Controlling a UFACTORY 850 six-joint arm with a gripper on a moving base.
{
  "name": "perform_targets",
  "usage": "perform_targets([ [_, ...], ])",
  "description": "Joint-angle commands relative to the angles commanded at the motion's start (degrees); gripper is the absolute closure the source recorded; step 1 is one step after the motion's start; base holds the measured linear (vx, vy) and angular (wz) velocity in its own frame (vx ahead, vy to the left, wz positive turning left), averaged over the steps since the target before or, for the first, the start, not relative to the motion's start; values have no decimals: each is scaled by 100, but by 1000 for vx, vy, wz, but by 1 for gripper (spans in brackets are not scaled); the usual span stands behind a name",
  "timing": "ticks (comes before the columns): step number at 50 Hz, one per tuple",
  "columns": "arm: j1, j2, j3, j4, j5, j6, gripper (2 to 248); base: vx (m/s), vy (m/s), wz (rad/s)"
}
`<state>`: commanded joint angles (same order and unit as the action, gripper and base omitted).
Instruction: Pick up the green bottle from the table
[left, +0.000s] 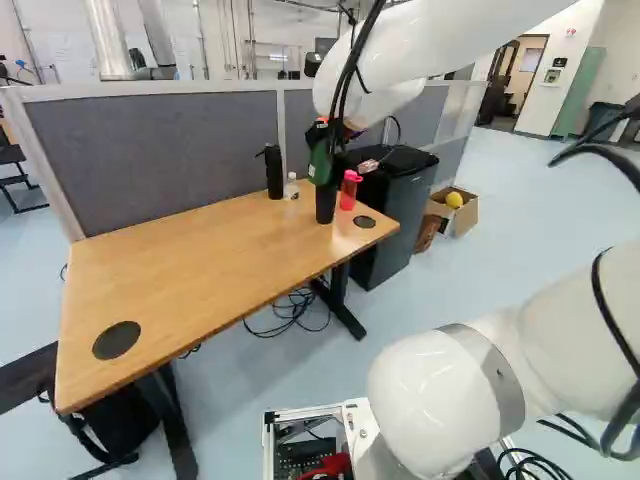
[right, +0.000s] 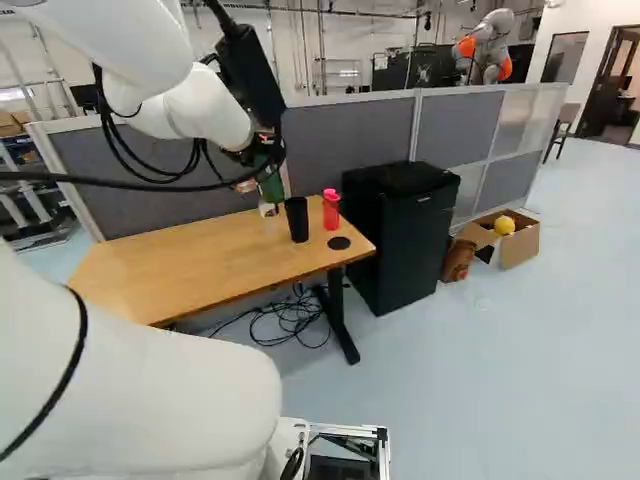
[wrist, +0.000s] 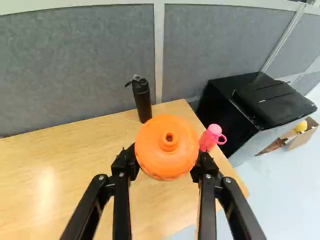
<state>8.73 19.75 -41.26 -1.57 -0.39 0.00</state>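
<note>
Two fingers of the gripper (wrist: 165, 161) clamped on the green bottle (left: 320, 163), apparently clear of the table (left: 190, 265); grasp and lift judged done, steady hold left.

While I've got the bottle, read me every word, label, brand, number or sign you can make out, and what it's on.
No text is readable here.
Green bottle, held in the gripper: no legible lettering.
Pink-red bottle: none legible.
Black fridge: small pale mark on its front, too small to read.
Far wall's small sign: too small to read.
</note>
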Motion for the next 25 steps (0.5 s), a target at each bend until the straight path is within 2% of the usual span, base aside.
perform_targets([
  [25, 0, 0, 0, 0, 0, 0, 129, -284, -2, 25],
])
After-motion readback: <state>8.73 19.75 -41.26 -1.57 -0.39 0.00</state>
